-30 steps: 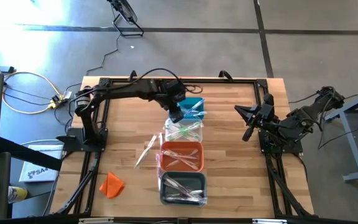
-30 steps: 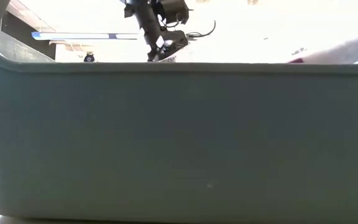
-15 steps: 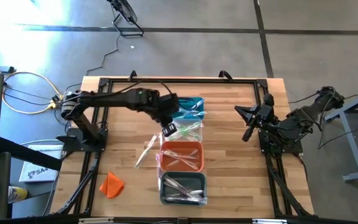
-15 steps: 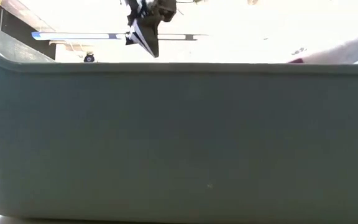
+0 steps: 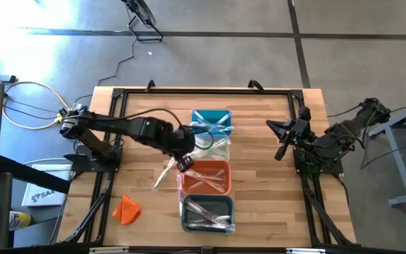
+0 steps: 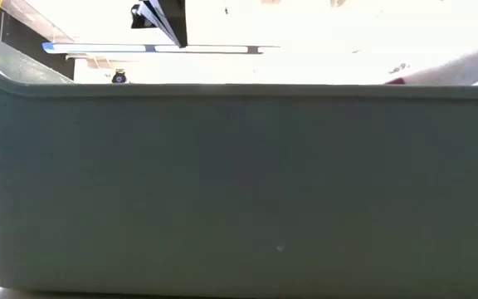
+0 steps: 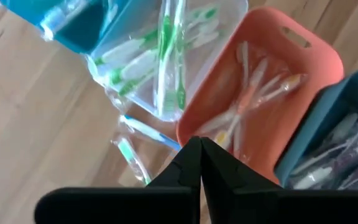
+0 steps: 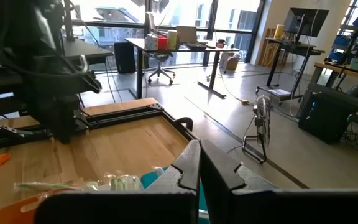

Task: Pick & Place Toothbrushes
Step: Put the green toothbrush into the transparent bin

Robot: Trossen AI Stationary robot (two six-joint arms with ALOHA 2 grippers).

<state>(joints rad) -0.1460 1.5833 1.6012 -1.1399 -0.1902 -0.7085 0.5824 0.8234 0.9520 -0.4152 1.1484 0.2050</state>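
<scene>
Your left gripper (image 5: pixel 182 164) hangs clenched and empty beside the orange bin (image 5: pixel 206 177), above the loose toothbrushes (image 5: pixel 165 170) on the table (image 5: pixel 259 204). Open wide before descending, straddle one stick crosswise. Your right gripper (image 5: pixel 283 135) waits clenched, well apart.

Sunlit windows (image 8: pixel 166 15), desks (image 8: pixel 185 46), grey concrete floor (image 5: pixel 210 56)

Only one partly readable mark shows: letters like "SA4" on a white sheet (image 5: pixel 39 193) lying on the floor off the table's left edge.
</scene>
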